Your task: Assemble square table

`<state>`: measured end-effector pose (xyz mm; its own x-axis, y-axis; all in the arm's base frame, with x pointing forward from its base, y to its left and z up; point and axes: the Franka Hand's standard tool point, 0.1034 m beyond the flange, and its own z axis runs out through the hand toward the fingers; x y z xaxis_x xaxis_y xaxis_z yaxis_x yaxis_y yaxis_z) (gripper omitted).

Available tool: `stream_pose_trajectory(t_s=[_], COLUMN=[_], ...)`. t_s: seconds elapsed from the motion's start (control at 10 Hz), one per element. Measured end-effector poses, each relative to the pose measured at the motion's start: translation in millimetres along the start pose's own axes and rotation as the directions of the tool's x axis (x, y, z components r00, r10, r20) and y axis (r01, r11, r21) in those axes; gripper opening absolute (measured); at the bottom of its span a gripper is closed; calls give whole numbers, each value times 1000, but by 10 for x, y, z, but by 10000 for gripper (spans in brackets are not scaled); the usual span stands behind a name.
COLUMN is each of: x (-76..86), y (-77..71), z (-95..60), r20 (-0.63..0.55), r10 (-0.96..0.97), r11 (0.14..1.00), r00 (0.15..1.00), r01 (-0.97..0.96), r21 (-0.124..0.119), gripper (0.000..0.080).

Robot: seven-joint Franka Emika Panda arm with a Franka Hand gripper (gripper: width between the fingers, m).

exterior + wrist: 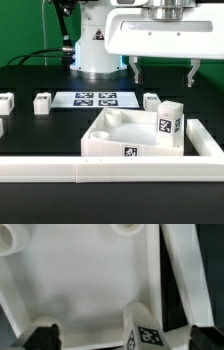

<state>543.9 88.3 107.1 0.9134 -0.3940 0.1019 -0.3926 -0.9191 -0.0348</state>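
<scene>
Arm base point(95, 52): white, rounded, glossy shell.
Label point(97, 37): black-and-white sticker with a triangle, on the base front.
Gripper point(163, 79): wide white boxy body with rounded edges.
Fingers point(135, 70): 2 slim silver-grey prongs; black tips in the wrist view.
Cable point(66, 25): black, alongside the base.

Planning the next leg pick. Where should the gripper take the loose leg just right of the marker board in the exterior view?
Probably from above: close the open gripper on the leg across two opposite flat sides. It is a small block, standing in the back corner of the white tray.
</scene>
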Motion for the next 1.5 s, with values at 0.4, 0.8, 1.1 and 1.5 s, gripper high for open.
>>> stream_pose_trajectory(t_s=[0.4, 0.8, 1.1, 1.5], x=[-55, -413, -427, -935], y=[36, 267, 278, 278], z=[61, 210, 228, 346], r20=[-27, -60, -56, -51], r10=[-91, -320, -321, -335], r11=[996, 947, 947, 942], r00=[995, 946, 946, 941], r01=[92, 321, 321, 336], r21=[10, 8, 6, 12], gripper=[649, 649, 649, 649])
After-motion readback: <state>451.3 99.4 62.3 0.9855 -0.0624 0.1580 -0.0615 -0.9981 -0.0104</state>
